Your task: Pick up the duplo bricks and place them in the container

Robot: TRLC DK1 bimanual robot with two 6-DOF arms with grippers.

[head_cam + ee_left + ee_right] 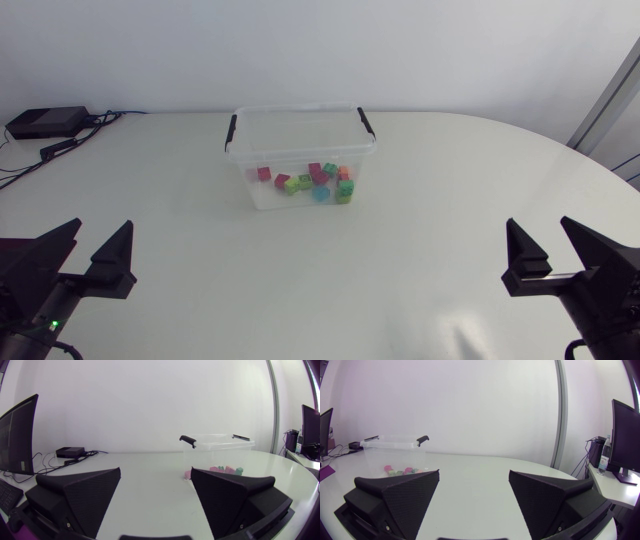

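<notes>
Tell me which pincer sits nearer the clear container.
Left, narrowly. The left pincer is at the near left of the container, the right pincer at its near right; the container stands slightly left of centre between them.

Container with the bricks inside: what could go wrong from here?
1. The container has clear walls, so the left tool or right tool, reaching in, might strike its rim or black clips and push it.
2. All bricks in view lie inside it, none on the table; a grasp by either open tool would likely find nothing, or lift one out.
</notes>
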